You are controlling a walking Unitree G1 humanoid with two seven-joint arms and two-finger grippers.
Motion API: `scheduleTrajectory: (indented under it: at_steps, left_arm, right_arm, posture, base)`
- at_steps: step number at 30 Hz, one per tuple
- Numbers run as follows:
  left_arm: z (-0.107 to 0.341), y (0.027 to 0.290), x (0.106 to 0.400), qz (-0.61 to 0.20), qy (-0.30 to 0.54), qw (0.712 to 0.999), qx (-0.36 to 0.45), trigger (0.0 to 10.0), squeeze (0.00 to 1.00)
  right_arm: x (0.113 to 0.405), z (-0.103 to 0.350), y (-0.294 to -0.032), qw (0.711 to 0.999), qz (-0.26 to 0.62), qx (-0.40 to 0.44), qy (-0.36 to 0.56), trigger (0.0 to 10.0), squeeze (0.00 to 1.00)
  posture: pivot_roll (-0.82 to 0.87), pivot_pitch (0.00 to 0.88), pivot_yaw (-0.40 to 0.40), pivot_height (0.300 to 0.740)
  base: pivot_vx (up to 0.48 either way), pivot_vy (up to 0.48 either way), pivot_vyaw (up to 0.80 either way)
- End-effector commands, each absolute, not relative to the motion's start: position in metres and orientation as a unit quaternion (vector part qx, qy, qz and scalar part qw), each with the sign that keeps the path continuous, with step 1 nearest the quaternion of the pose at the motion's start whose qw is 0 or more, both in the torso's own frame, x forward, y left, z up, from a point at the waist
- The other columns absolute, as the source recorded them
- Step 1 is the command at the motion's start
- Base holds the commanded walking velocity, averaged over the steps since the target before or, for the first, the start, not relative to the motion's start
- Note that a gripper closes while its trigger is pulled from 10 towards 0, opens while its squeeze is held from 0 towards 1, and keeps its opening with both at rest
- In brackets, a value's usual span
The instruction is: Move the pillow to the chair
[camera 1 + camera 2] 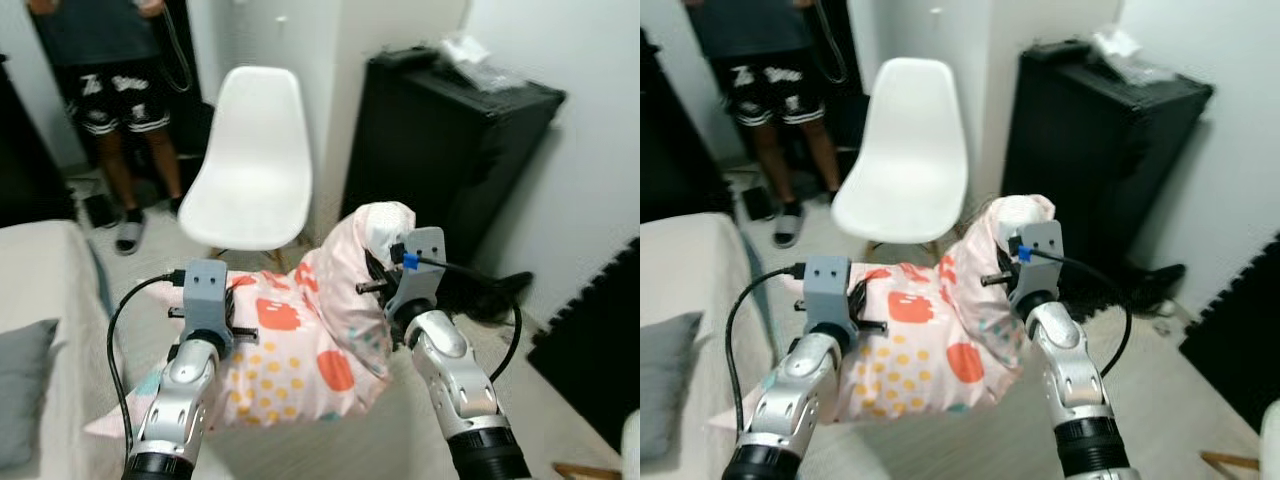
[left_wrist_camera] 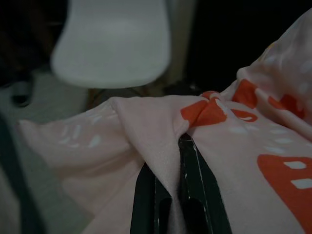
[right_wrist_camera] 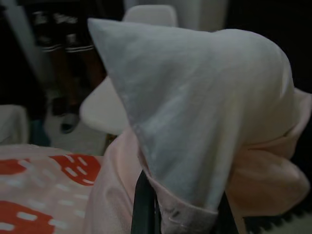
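Standing beyond the white chair (image 1: 252,160), a person (image 1: 108,70) looked on as the left gripper (image 2: 169,195) and right gripper (image 3: 178,207), each pinching fabric, held the pink orange-patterned pillow (image 1: 300,340) aloft before the chair.

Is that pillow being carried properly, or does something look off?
The pillow hangs lopsided between both grippers: the right gripper pinches a bunched, upturned corner high up, while the left gripper clamps a fold lower. The white chair ahead stands upright.
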State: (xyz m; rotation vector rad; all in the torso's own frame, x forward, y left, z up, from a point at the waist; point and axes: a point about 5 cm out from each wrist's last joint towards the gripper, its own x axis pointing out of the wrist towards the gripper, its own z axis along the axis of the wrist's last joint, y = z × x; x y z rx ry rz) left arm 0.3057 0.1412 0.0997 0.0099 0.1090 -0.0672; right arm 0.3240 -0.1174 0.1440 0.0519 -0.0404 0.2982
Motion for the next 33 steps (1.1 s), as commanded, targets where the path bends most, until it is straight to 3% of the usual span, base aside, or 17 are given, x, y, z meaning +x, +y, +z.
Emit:
scheduleTrajectory:
  at_steps: [1, 33]
  left_arm:
    - [0.106, 0.135, 0.307, -0.047, 0.037, 0.998, 0.013, 10.0, 0.0]
    - [0.105, 0.138, 0.306, -0.045, 0.043, 0.998, 0.002, 10.0, 0.0]
  right_arm:
    - [0.324, 0.153, -0.11, 0.986, 0.164, 0.025, -0.038, 10.0, 0.0]
    - [0.328, 0.13, -0.122, 0.993, 0.111, 0.047, 0.015, 10.0, 0.0]
  posture:
    - [0.01, 0.082, -0.014, 0.74]
    - [0.03, 0.078, -0.016, 0.74]
  base:
    - [0.0, 0.0, -0.8]
    - [0.0, 0.0, -0.8]
